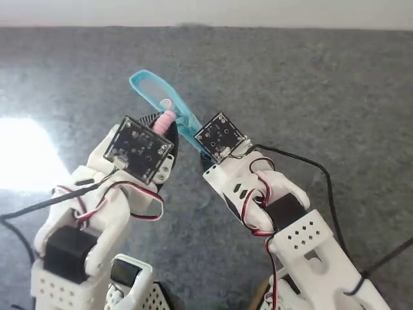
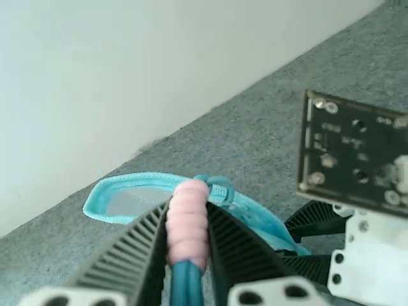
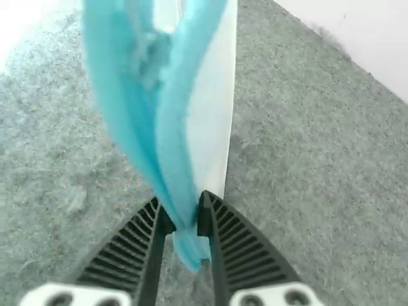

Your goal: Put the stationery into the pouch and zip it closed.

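A turquoise pouch (image 1: pixel 147 87) with a clear panel is held up off the grey table, its mouth gaping open. My right gripper (image 3: pixel 180 203) is shut on the pouch's (image 3: pixel 172 127) corner, at the end of the zip; in the high view it (image 1: pixel 202 155) sits under the right arm's camera board. My left gripper (image 2: pixel 189 208) is shut on the pouch's zip pull, a teal cord with a pink sleeve. The pink sleeve (image 1: pixel 166 121) points at the pouch's mouth (image 2: pixel 131 196) and lies right by the rim, near the zip.
Grey speckled table (image 1: pixel 322 84) stretches all around, with a pale wall along its far edge. The right arm's camera board (image 2: pixel 354 156) stands close beside my left gripper. Black cables (image 1: pixel 303 161) trail by the right arm. A bright glare patch (image 1: pixel 22 152) lies at the left.
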Robot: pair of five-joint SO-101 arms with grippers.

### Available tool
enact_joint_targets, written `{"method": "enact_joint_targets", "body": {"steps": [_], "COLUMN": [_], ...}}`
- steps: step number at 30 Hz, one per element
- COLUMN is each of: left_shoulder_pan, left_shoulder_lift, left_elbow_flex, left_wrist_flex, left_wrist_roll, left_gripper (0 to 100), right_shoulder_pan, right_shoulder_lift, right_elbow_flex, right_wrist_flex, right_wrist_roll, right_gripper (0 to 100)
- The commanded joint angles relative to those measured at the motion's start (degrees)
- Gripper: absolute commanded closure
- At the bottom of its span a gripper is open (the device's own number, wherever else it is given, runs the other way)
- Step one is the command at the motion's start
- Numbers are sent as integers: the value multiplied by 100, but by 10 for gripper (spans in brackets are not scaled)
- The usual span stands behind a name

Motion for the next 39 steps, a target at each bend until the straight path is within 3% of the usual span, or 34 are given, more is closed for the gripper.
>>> {"method": "enact_joint_targets", "body": {"steps": [1,7,13,29,35,39], "left_shoulder_pan": [-158,-193,-818,-818,-853,-923], "left_shoulder_lift": [193,396,413,422,624,1451], "left_elbow_flex": [-1077,-1323,-1358,-1499,-1508,-1719], "left_wrist_flex": [44,44,-220,-123,-141,-334], "left_wrist_roll": [88,88,88,62,53,149], "left_gripper": [991,991,991,991,991,991], "right_shoulder_pan": [22,22,22,22,22,242], "right_shoulder_lift": [127,127,136,295,-321,-725], "right_elbow_flex": [396,448,580,484,-853,-1222], "right_wrist_flex": [57,57,-110,-127,1156,1253], "right_wrist_roll": [79,105,105,62,-281,-299], "right_gripper": [991,991,992,991,982,894]}}
